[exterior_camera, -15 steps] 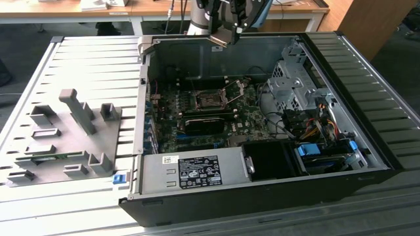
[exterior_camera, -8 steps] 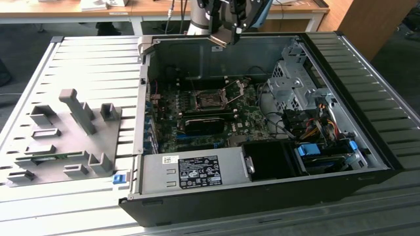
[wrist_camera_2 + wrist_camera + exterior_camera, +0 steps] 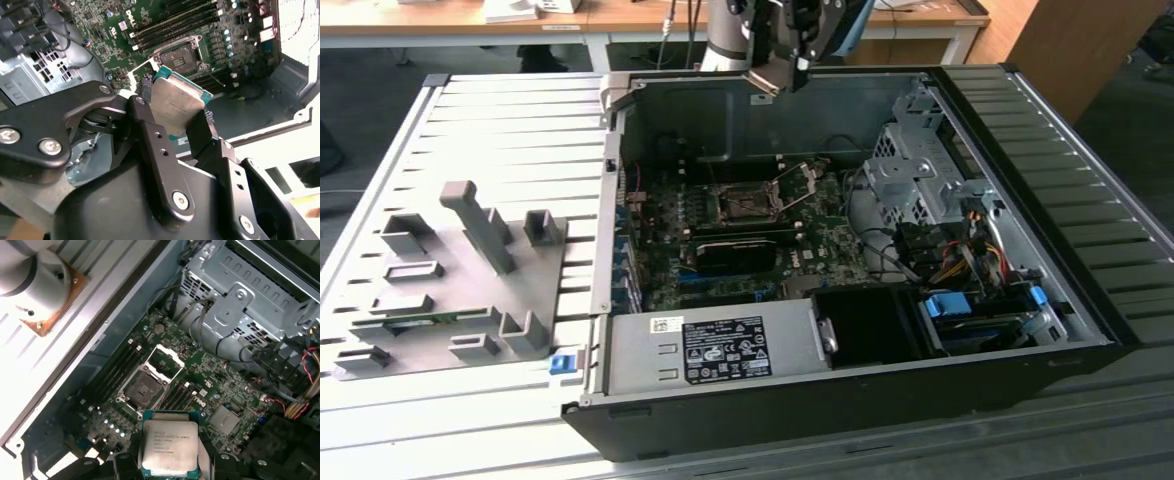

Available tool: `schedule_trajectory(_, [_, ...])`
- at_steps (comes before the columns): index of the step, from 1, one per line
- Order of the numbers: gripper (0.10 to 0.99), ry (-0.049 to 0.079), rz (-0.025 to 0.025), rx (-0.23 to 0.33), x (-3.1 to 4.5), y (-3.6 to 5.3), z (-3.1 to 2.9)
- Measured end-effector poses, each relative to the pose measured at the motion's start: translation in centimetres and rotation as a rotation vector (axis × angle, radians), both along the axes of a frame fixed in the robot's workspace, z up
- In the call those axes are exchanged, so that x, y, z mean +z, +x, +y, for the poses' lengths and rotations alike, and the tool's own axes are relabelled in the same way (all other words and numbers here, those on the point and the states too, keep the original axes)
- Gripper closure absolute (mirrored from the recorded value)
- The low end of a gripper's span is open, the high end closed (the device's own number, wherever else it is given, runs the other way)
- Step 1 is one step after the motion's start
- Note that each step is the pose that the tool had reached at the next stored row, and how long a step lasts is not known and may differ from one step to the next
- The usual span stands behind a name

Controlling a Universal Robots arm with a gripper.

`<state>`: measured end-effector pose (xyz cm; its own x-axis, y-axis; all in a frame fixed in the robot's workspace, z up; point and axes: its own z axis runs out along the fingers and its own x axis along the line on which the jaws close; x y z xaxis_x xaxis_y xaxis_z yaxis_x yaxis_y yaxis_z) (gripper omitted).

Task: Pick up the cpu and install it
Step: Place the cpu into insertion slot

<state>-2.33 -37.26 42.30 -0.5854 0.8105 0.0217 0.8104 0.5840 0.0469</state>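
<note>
one gripper (image 3: 781, 82) hangs well apart from the socket (image 3: 744, 205) in the exterior view, its fingers (image 3: 201, 131) clamp the cpu (image 3: 175, 102) clear of that socket in the second wrist view, and the cpu hovers near it, not touching, in the first wrist view.

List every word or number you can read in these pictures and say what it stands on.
Chip held in the fingers: lines of print, too blurred to read.
White label on the power supply: too small to read.
Circuit board: "DELL" in white; the other tiny white marks, unreadable.
</note>
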Motion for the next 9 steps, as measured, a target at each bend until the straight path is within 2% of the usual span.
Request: schedule_trajectory(9, [0.557,0.0,-0.0001,-0.096,-0.02,0.0,0.02])
